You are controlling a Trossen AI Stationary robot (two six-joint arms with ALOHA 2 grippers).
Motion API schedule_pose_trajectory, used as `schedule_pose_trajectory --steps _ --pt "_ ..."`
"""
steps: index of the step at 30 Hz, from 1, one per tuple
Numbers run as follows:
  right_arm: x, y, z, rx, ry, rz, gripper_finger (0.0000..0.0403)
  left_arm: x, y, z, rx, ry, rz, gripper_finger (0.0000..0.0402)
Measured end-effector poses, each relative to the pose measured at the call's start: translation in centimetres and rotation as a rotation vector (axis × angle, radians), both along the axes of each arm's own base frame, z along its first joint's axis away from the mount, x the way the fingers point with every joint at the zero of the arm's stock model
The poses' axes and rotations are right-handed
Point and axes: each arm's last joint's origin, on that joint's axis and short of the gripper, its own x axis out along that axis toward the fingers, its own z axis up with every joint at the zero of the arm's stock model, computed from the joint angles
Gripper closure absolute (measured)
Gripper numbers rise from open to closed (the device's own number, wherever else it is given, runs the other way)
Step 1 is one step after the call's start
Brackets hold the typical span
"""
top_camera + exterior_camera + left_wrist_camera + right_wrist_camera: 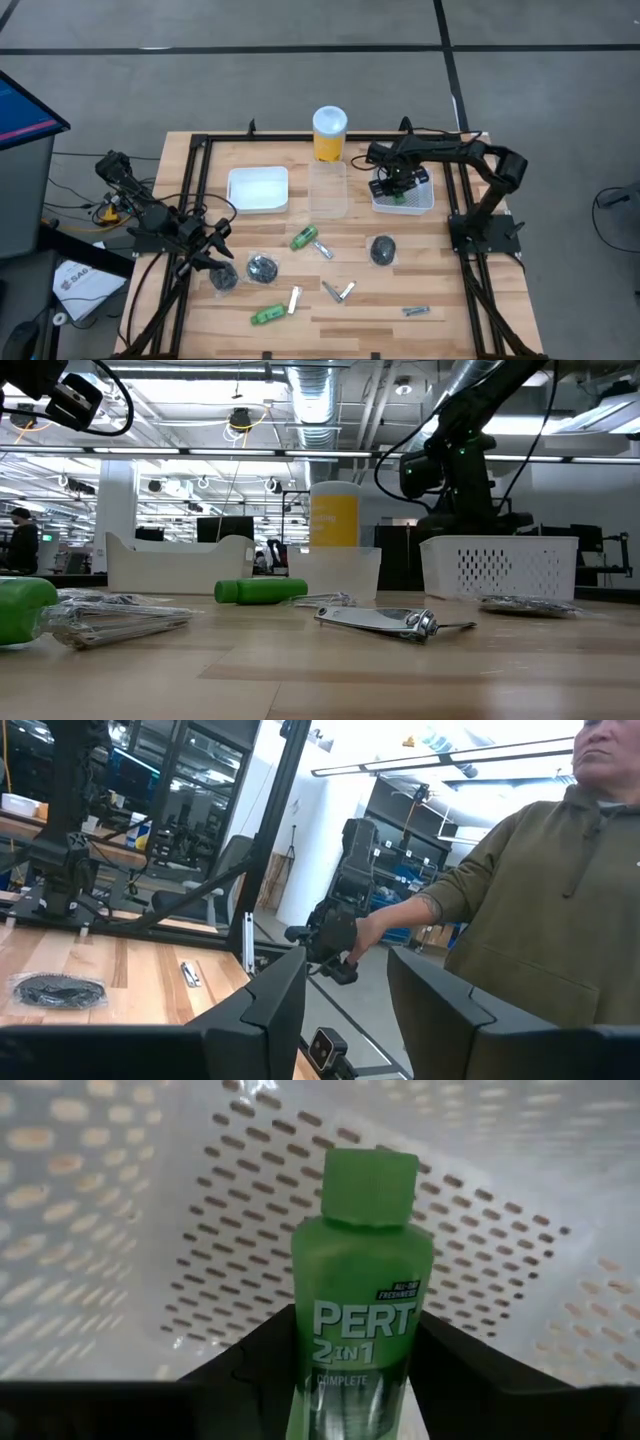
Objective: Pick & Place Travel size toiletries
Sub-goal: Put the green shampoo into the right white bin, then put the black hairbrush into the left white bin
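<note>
R gripper (355, 1370) pinching green bottle (357, 1295) just above basket (424, 200) floor: place step; next, release & lift clear; L gripper (218, 248) spread, idle at table's left.

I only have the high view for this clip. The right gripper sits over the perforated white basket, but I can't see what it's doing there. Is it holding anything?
Observer: Yes. The right gripper is shut on a green bottle labelled Pert 2 in 1, inside the perforated white basket.
Operator: Cap on?
Observer: Yes, a green cap, pointing away from the wrist.
Operator: And the left gripper?
Observer: The left gripper is open, holding nothing; a person stands beyond the table.
</note>
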Motion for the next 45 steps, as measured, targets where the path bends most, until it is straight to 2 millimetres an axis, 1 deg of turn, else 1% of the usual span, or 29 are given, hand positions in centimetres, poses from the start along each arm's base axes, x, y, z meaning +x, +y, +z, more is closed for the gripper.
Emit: schedule_pose_trajectory --steps 5,9,11,13,15,17,20,22,24,26,28,31,36,39,43,45 --pt "-0.1 0.0 0.1 0.002 0.003 0.004 0.0202 0.0 0.0 0.0 -0.001 -0.001 0.000 0.0262" --pt "-0.1 0.0 0.1 0.005 0.000 0.063 0.0172 0.0 0.0 0.0 -0.001 -0.001 0.000 0.0262" --pt "0.0 -0.1 0.6 0.015 0.008 0.106 0.0165 0.0 0.0 0.0 -0.002 -0.003 0.000 0.0262" --pt "-0.1 0.0 1.9 0.010 -0.002 0.150 0.0164 0.0 0.0 0.1 -0.004 -0.005 0.000 0.0262" --pt "-0.1 0.0 3.8 -0.015 -0.041 0.186 0.0164 0.0 0.0 0.1 -0.004 -0.005 0.000 0.0262" --pt "-0.3 0.1 6.1 -0.053 -0.094 0.206 0.0165 0.0 0.0 0.1 -0.005 -0.006 0.000 0.0262" --pt "-1.0 1.1 9.9 -0.126 -0.198 0.214 0.0164 0.0 0.0 0.1 -0.007 -0.008 0.000 0.0262" --pt "-1.6 2.3 11.9 -0.163 -0.260 0.217 0.0160 0.0 0.0 0.1 -0.009 -0.010 0.000 0.0262" --pt "-2.3 3.9 13.4 -0.186 -0.319 0.221 0.0154 0.0 0.0 0.1 -0.009 -0.010 0.000 0.0262" --pt "-3.0 5.8 14.1 -0.186 -0.347 0.217 0.0146 0.0 0.0 0.1 -0.009 -0.010 0.000 0.0262" --pt "-3.7 7.8 14.3 -0.180 -0.354 0.214 0.0139 0.0 0.0 0.1 -0.009 -0.010 0.000 0.0262" --pt "-4.3 11.0 13.9 -0.144 -0.371 0.223 0.0133 0.0 0.0 0.1 -0.009 -0.010 0.000 0.0262" --pt "-4.7 16.0 12.2 -0.113 -0.395 0.245 0.0131 0.0 0.0 0.1 -0.009 -0.010 0.000 0.0262" --pt "-5.1 18.4 11.2 -0.089 -0.403 0.255 0.0132 0.0 0.0 0.1 -0.009 -0.010 0.000 0.0262" --pt "-5.0 21.4 9.9 -0.054 -0.462 0.274 0.0132 0.0 0.0 0.2 -0.015 -0.017 0.000 0.0262" --pt "-5.0 22.6 10.0 -0.052 -0.514 0.285 0.0132 -0.1 0.1 0.3 -0.021 -0.023 0.000 0.0262"
